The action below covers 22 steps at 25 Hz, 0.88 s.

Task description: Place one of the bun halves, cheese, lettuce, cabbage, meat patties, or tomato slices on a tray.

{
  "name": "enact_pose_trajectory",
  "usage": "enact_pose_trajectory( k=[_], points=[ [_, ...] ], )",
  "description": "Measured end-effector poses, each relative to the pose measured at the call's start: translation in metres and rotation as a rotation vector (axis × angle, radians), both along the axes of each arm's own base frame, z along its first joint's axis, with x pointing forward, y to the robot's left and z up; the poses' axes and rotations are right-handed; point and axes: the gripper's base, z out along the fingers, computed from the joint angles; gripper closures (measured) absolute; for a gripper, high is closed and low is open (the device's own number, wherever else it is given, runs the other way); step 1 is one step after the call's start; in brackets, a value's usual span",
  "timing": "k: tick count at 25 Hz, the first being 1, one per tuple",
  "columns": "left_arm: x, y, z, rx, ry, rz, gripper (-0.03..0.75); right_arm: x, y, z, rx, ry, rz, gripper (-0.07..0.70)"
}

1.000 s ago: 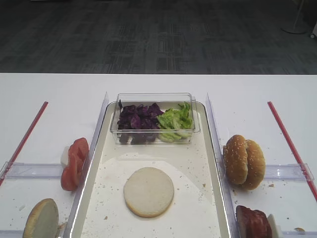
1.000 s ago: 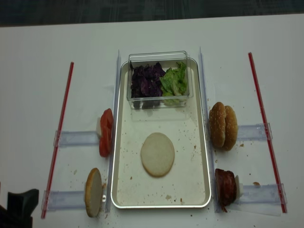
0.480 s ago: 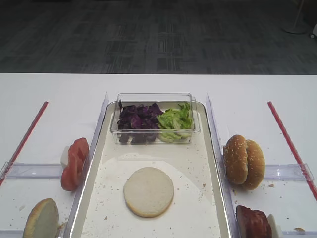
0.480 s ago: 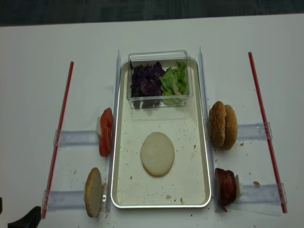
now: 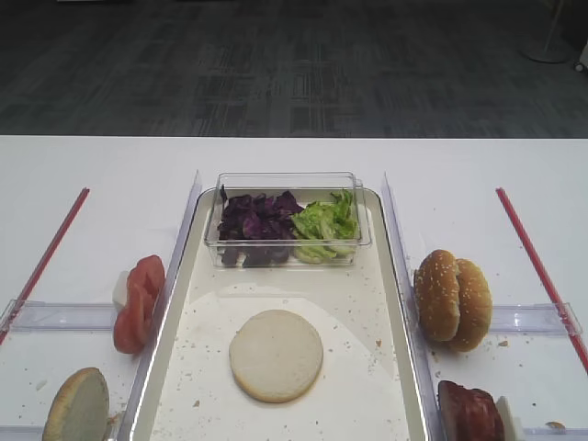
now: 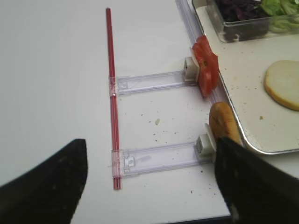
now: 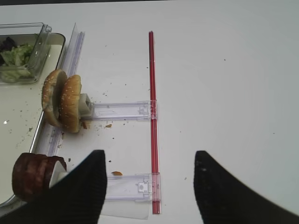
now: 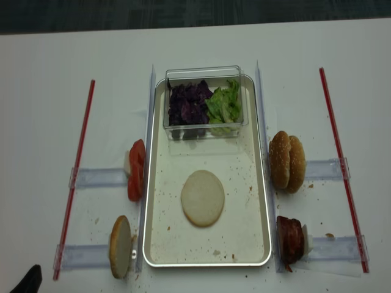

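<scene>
Tray (image 8: 259, 201): cream floor speckled with crumbs, thin metal rim, at the centre of the white table (image 8: 49, 73).

Plain bun half (image 8: 203, 198): lies flat on the tray floor, pale cut face up, near the middle, touching nothing else.

Clear plastic box (image 8: 204, 74): stands on the far end of the tray. Inside it, the purple cabbage (image 8: 188, 104) fills the left part and the green lettuce (image 8: 225, 104) the right; the two heaps touch.

Tomato slices (image 8: 135, 170): stacked on edge just outside the tray's left rim, against a white block at the end of a clear plastic rail (image 6: 149, 81).

Second plain bun half (image 8: 120, 246): on edge beside the tray's near left corner, at the end of another clear rail.

Sesame-seeded buns (image 8: 287, 162): two, on edge, pressed together just outside the right rim.

Meat patties (image 8: 291, 239): on edge beside the tray's near right corner.

Red strips (image 8: 76, 171): one on each side of the table, well apart from the tray.

My left pincer (image 6: 149, 182): released, fingers spread wide, nothing between them, hovering over bare table beside the near left rail; its right finger (image 6: 254, 184) overlaps the edge-standing bun half in my wrist view.

My right pincer (image 7: 150, 189): released, fingers wide apart, empty, above the near right rail, patties beside its left finger (image 7: 84, 191).
</scene>
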Motion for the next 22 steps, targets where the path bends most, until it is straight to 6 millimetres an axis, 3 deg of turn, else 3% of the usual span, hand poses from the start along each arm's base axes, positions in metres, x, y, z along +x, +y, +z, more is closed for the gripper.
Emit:
enact_pose_trajectory(
  k=[22],
  points=[
    [-0.0004,0.0048,-0.0002,-0.015,-0.009,0.074,0.197,0.0,0.0,0.0,0.003,0.0,-0.002,0.186]
  ],
)
